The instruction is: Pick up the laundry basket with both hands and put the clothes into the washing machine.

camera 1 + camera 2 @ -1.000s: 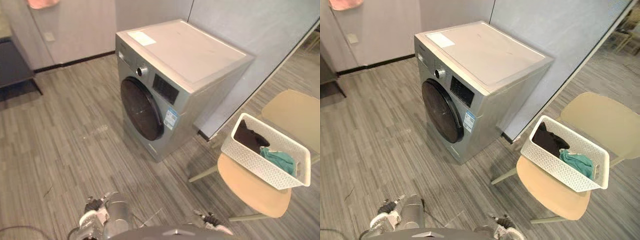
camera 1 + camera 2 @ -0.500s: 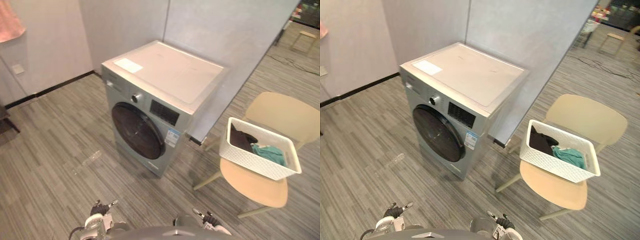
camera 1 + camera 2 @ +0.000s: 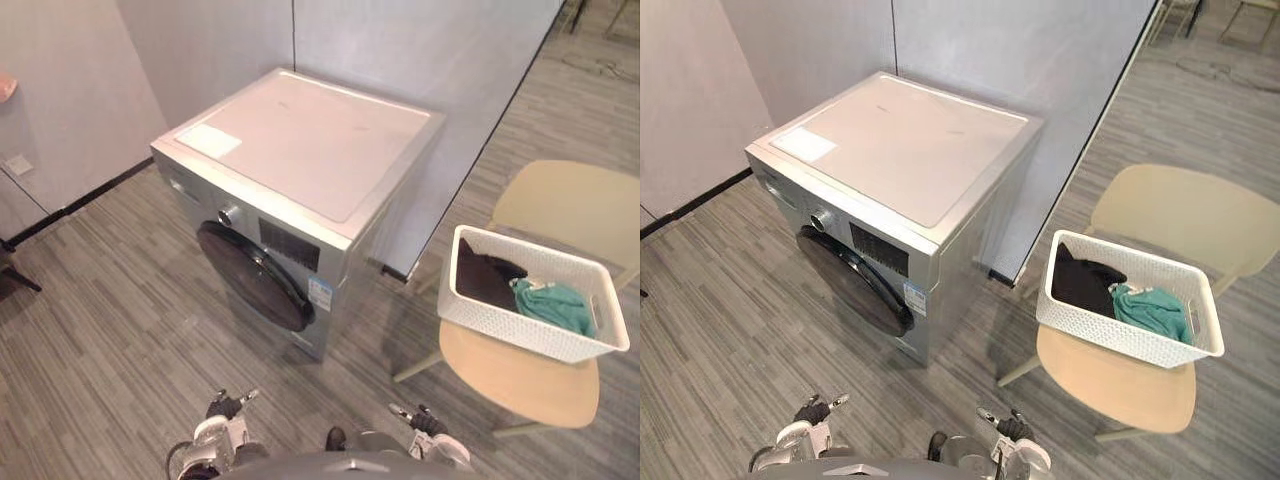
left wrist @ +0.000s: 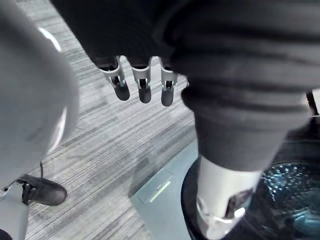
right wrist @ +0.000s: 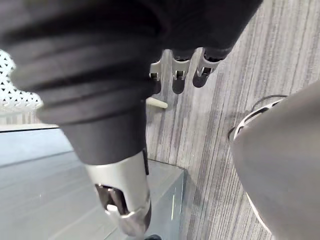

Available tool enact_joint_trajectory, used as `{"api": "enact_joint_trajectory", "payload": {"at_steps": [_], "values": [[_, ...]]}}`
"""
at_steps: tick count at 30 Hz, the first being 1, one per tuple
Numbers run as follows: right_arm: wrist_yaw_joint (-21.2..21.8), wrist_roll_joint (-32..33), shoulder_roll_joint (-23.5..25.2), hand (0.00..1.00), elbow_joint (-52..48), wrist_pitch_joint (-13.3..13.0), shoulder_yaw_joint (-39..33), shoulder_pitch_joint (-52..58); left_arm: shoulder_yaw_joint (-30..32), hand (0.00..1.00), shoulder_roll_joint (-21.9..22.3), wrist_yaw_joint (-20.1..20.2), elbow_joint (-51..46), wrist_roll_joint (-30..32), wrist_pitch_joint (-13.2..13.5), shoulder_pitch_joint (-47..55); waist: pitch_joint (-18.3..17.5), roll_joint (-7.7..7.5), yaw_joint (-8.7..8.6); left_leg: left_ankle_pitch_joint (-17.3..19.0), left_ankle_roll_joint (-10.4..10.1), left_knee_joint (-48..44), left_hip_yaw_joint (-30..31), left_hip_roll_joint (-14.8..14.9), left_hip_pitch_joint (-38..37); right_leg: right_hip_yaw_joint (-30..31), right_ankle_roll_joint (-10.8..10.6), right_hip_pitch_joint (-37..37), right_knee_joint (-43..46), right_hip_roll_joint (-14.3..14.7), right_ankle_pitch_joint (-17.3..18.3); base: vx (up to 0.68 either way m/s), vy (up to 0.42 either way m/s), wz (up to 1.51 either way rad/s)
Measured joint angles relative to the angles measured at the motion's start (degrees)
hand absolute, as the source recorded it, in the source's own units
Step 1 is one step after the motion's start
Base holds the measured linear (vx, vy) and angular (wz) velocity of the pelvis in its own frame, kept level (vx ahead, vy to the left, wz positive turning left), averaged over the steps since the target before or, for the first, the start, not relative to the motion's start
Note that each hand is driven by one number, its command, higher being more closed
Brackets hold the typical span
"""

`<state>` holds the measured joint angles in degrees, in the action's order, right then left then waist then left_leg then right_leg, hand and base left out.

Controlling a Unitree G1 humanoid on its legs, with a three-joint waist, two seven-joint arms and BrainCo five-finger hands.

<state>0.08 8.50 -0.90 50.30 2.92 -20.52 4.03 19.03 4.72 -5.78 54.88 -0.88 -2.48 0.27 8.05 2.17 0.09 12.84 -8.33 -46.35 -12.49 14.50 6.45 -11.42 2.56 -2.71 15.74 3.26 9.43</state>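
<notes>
Looking from a new spot, as only my view has swung, I see the basket (image 3: 528,336) of clothes (image 3: 553,303) still on the chair (image 3: 520,385) by the shut washer (image 3: 300,150), while my left hand (image 4: 144,82) and right hand (image 5: 178,75) hang low, fingers loose, holding nothing, so no grab yet.

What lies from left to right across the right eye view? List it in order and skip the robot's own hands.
washing machine → laundry basket, resting on the chair → inside the basket, dark garment → teal garment
</notes>
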Motion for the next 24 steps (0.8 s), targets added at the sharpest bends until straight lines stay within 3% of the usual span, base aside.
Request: {"api": "enact_joint_trajectory", "payload": {"at_steps": [2,3,6,7,8,9,13,18,24], "values": [[-0.1,0.0,-0.3,0.00,-0.4,0.0,1.6,-0.2,-0.1,0.00,-0.5,-0.1,-0.7,0.0,0.1,0.7,0.1,0.05,0.00,0.3,0.5,-3.7,-0.3,0.4,2.8,1.0,0.8,1.1,0.0,-0.4,0.4,0.12,0.110,-0.29],[-0.2,-0.1,-0.3,0.00,-0.9,0.1,2.1,-0.2,0.0,0.00,-0.7,-0.2,-0.8,0.0,0.1,0.8,0.2,-0.07,0.19,1.1,1.8,-1.7,-1.4,0.7,2.9,1.9,-0.1,1.8,0.0,-1.3,0.0,0.12,0.156,-0.39],[-0.5,-1.8,0.1,0.00,-5.8,0.7,5.4,-0.1,-0.3,0.00,-0.8,-0.6,-0.9,0.3,0.1,1.0,0.3,-0.16,0.18,1.8,3.6,12.4,-2.5,0.8,1.4,4.7,-2.4,1.8,0.5,-4.0,0.2,0.13,0.258,-0.44],[-0.6,-2.3,-0.3,0.00,-10.8,0.7,9.4,0.0,-1.3,0.00,-0.6,-1.3,-0.7,1.1,0.1,1.3,-0.2,0.74,0.34,-3.6,4.3,24.7,-1.3,0.5,-0.7,7.0,-4.5,-0.6,3.0,-4.7,1.2,0.11,0.316,-0.62],[-0.6,-2.5,-0.8,0.00,-13.0,0.7,11.0,0.0,-1.8,0.00,-0.3,-1.5,-0.5,1.1,0.1,1.7,-0.5,1.73,0.42,-7.2,2.7,28.6,-0.4,1.0,-1.0,7.8,-5.4,-1.8,4.3,-4.5,1.9,0.13,0.374,-0.67],[-0.7,-3.6,-0.5,0.00,-15.3,0.6,13.0,-1.0,-2.8,0.00,-1.0,-1.8,0.0,1.1,0.1,1.2,-0.4,0.82,0.43,-7.1,0.7,29.8,-1.2,-1.3,-2.1,10.2,-6.5,-2.8,5.9,-6.2,2.6,0.08,0.219,-0.36],[0.6,-9.1,0.5,0.00,-28.0,0.0,18.1,2.0,-8.2,0.00,-5.4,-2.3,2.5,3.0,-0.1,1.9,-2.0,-3.04,-0.64,-9.6,3.5,38.3,-1.8,-8.1,-4.7,10.6,-9.3,-1.1,-1.0,-11.2,0.1,0.10,0.233,0.08],[0.7,-11.3,-3.6,0.00,-34.0,-1.5,21.0,2.6,-10.8,0.00,-7.2,-2.3,3.1,5.1,-0.1,2.6,-2.3,-3.31,-0.83,-11.5,4.8,42.7,-2.1,-10.6,-5.3,11.1,-9.9,0.5,-7.7,-12.4,-3.6,0.09,0.114,0.00],[0.9,-11.3,-9.3,0.00,-39.4,-1.5,27.4,3.2,-13.8,0.00,-8.3,-2.2,4.9,6.9,-0.1,1.8,-2.2,-2.69,-1.81,-13.0,4.5,45.5,-1.7,-10.0,-5.3,11.2,-10.3,0.4,-10.8,-11.3,-5.8,0.01,-0.018,-0.06]]}}
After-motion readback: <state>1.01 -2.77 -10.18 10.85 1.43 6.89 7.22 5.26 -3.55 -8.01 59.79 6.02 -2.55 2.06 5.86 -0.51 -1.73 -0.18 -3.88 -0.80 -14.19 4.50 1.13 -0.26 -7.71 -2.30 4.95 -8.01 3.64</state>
